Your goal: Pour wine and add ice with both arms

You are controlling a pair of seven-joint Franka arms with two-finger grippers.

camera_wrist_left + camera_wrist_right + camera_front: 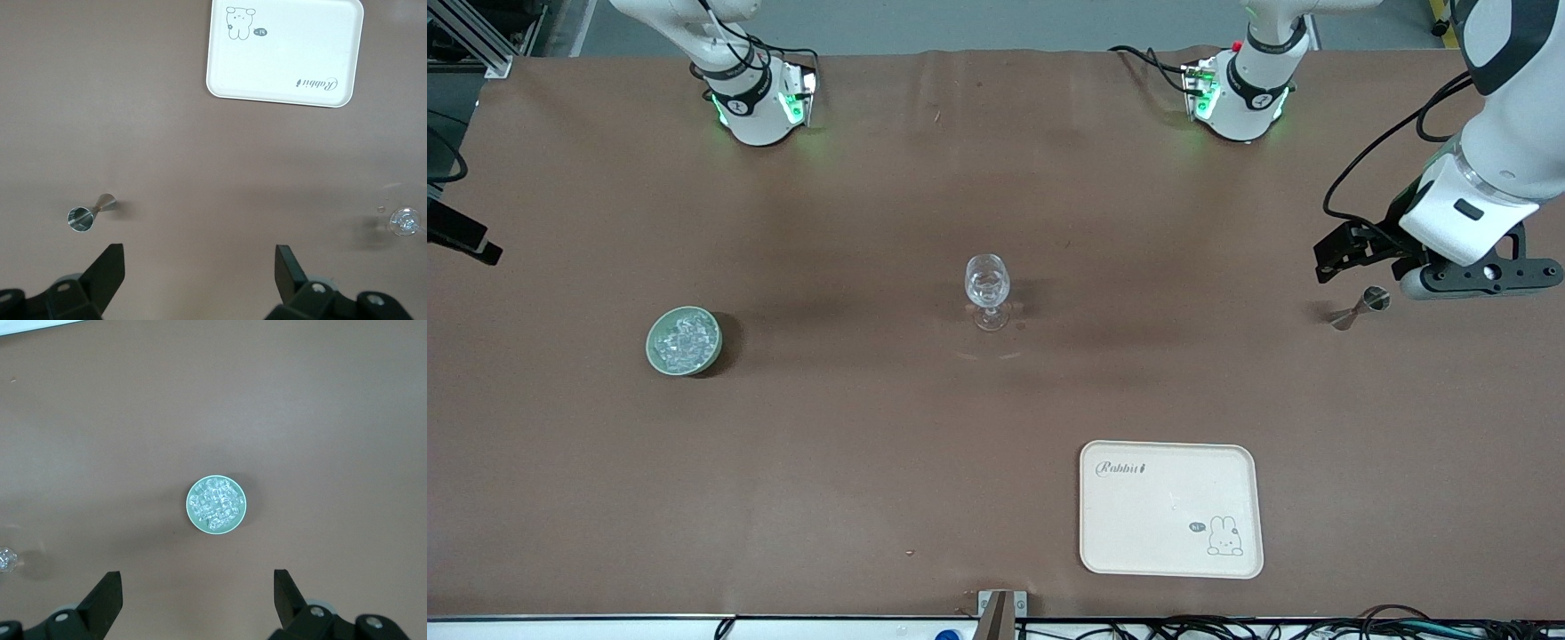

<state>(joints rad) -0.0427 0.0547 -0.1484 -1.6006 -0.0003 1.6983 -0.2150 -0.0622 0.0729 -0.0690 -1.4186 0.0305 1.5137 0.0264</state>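
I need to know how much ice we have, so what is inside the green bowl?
The green bowl holds a heap of ice, small clear chunks filling it about to the rim. The top layer shows; any chunks beneath it and the bowl's bottom are covered.

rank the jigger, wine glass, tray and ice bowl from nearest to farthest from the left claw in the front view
1. Jigger, just beside the left claw.
2. Tray.
3. Wine glass, mid-table.
4. Ice bowl, right arm's end.

I'm working in a robotics lab. Two white arms (747, 98) are bolted onto a brown-covered table (871, 444). Aluminium framing (480, 36) and loose cables (1227, 629) line its edges.
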